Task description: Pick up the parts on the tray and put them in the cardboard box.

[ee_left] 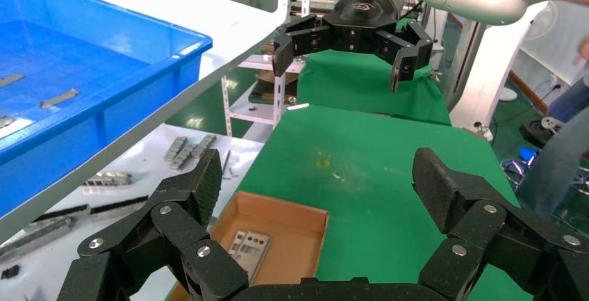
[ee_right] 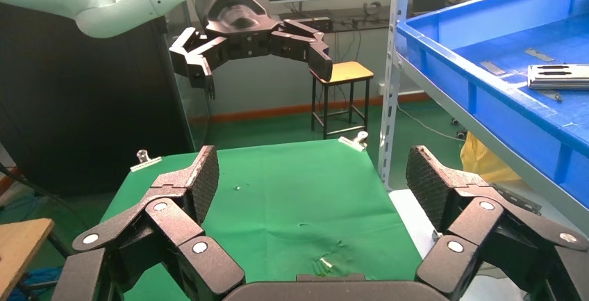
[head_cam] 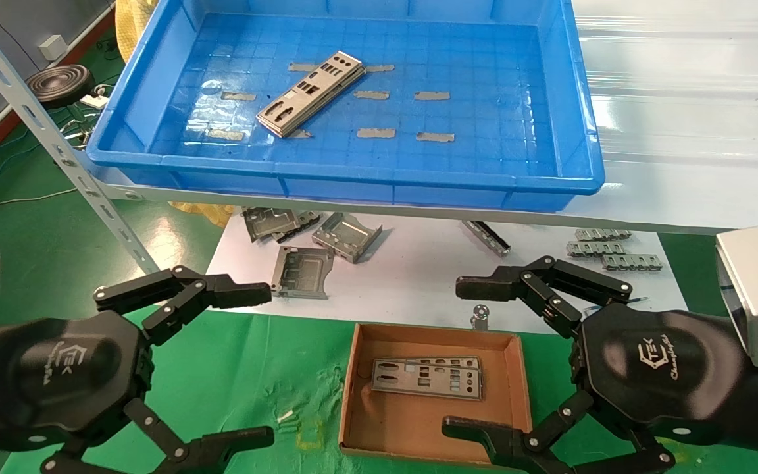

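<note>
The blue tray (head_cam: 353,181) sits on a raised shelf at the back, with a small stack of silver parts (head_cam: 311,93) lying slantwise on its floor. On the green cloth below, the cardboard box (head_cam: 354,388) holds two overlapping flat parts (head_cam: 427,377). My left gripper (head_cam: 264,364) hangs open to the left of the box with nothing in it. On the box's right side my right gripper (head_cam: 453,359) is open and empty too. The left wrist view shows the left gripper (ee_left: 316,176) above the cloth beside the box (ee_left: 292,235). The right gripper (ee_right: 312,176) faces bare cloth, with the tray's parts (ee_right: 558,76) off to one side.
Folded metal brackets (head_cam: 346,236) and rows of small clips (head_cam: 609,253) lie on a white sheet under the shelf. Grey tape strips (head_cam: 376,133) dot the tray floor. A slanted shelf upright (head_cam: 56,145) stands at the left. A binder clip (head_cam: 481,316) sits behind the box.
</note>
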